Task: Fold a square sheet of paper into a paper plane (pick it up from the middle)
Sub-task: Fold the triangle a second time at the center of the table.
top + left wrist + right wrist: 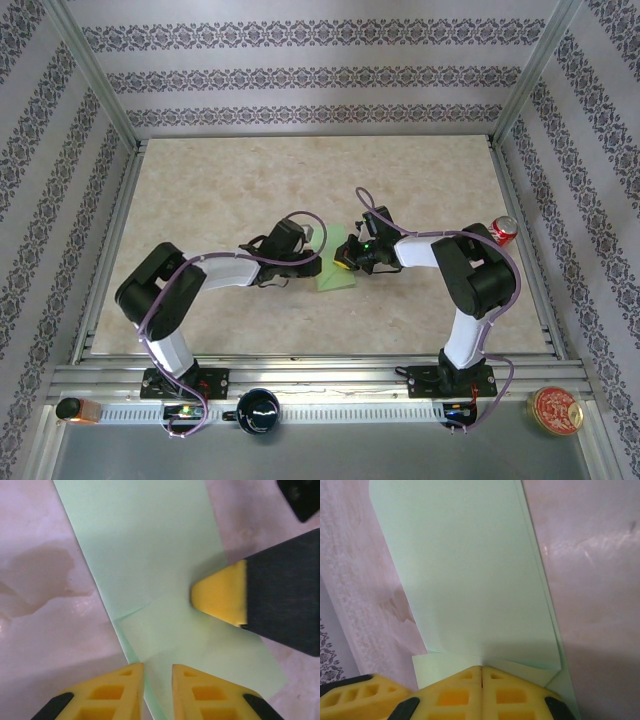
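Observation:
The light-green sheet of paper lies partly folded on the table's middle, between both arms. In the left wrist view the paper shows a folded flap, and its left edge runs up into the narrow gap between my left gripper's fingers, which stand slightly open. My left gripper is at the paper's left side. My right gripper is shut, its yellow tip resting on the paper from the right. In the right wrist view its closed tips sit at a crease of the paper.
A red can stands at the right edge near the right arm's elbow. On the front rail sit a dark mug, a round tin and a small orange-capped item. Metal frame posts and patterned walls enclose the beige table.

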